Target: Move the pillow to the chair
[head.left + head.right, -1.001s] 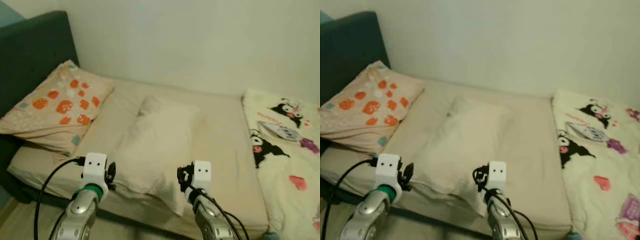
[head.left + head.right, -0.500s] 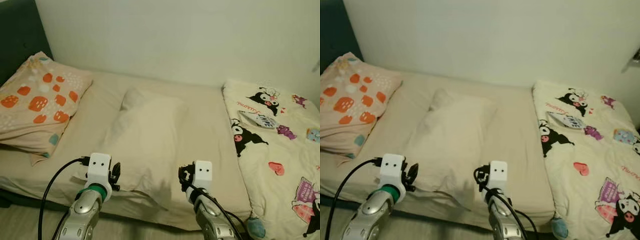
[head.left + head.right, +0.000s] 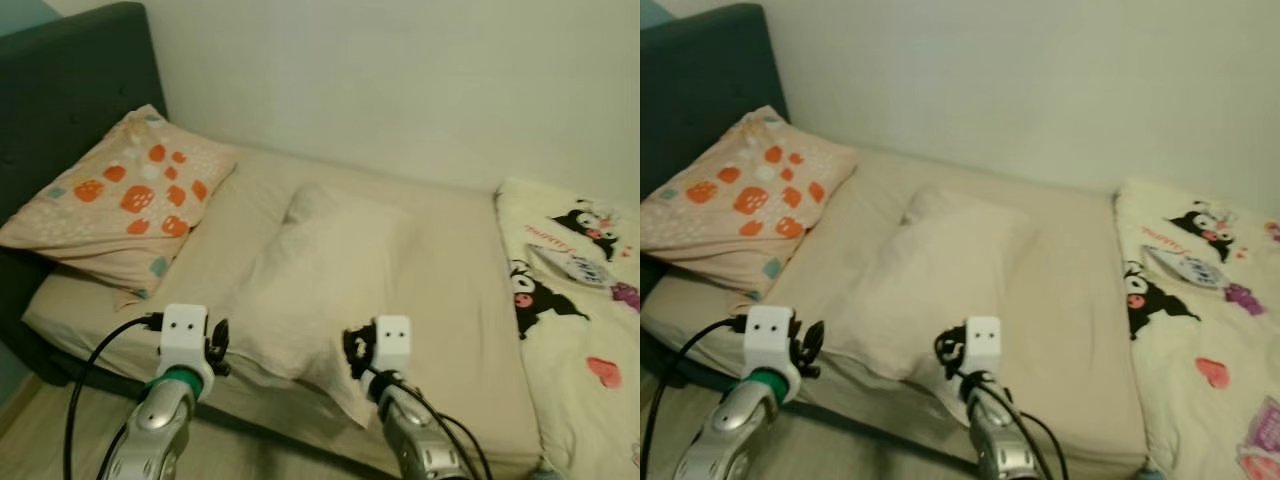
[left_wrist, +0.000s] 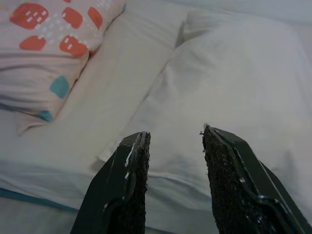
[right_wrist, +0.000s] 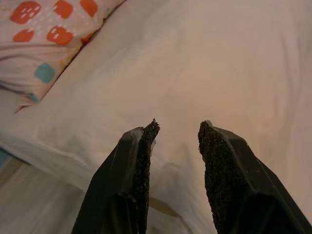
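A plain cream pillow [image 3: 320, 280] lies flat in the middle of the bed, its near corner hanging over the front edge. A second pillow [image 3: 125, 205] with orange prints leans against the dark headboard at the left. My left gripper [image 3: 215, 345] hovers at the cream pillow's near left edge, fingers [image 4: 131, 185] open with nothing between them. My right gripper [image 3: 352, 350] hovers over the pillow's near right corner, fingers [image 5: 139, 161] open and empty too. Both point toward the pillow [image 4: 234, 87] from the bedside.
The bed [image 3: 460, 330] has a beige sheet and a dark headboard [image 3: 60, 90] at the left. A cartoon-print blanket [image 3: 580, 300] covers the right side. A white wall runs behind. A strip of floor [image 3: 40, 440] shows at the near left.
The camera has swung back to the left, so the headboard shows again and less of the blanket. Both grippers stay open at the pillow's near edge.
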